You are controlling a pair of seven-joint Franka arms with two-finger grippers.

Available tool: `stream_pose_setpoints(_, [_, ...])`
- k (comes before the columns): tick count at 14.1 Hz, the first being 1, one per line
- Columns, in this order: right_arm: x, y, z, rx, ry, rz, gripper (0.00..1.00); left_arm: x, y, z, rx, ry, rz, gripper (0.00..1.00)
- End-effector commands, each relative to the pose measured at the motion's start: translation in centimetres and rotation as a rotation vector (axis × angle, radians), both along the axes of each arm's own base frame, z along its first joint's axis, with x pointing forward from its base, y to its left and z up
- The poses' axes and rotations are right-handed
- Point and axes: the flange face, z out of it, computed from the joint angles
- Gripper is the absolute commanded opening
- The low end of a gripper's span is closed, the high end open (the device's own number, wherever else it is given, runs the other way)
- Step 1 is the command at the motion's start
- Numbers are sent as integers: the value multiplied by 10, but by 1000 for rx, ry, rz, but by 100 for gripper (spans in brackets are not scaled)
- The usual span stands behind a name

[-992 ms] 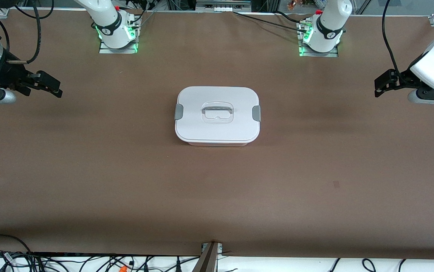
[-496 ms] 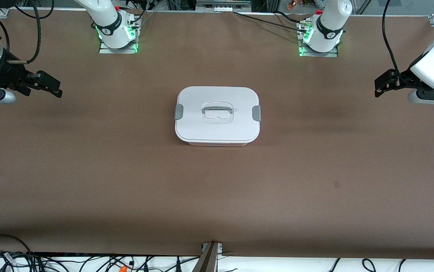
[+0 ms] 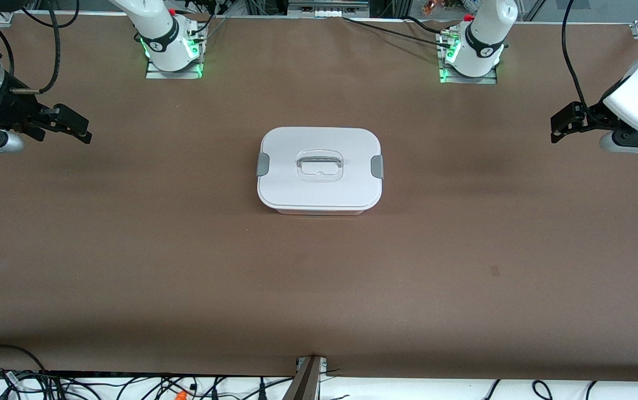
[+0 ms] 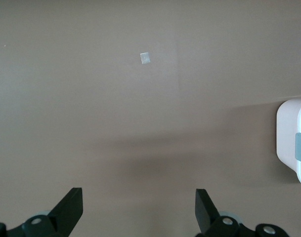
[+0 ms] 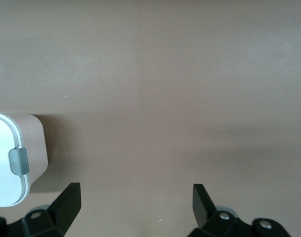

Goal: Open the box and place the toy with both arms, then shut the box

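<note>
The box stands in the middle of the brown table with its white lid on, a grey clip at each end and a clear recessed handle on top. Its pink wall and one clip show at the edge of the left wrist view and of the right wrist view. My left gripper is open and empty over the table at the left arm's end. My right gripper is open and empty over the right arm's end. Both are well apart from the box. The toy is out of view.
The two arm bases stand along the table edge farthest from the front camera. A small pale square mark lies on the table in the left wrist view. Cables run under the table's near edge.
</note>
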Motion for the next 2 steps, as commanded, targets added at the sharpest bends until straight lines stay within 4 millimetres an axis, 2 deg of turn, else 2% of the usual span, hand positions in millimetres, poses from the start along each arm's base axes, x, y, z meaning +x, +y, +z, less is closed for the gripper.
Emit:
stream_pose_setpoints(1, [3, 0, 5, -12, -6, -1, 100, 2, 2, 2, -18, 7, 8, 100])
stream_pose_setpoints(2, [3, 1, 5, -11, -6, 0, 100, 3, 2, 1, -18, 7, 9, 100])
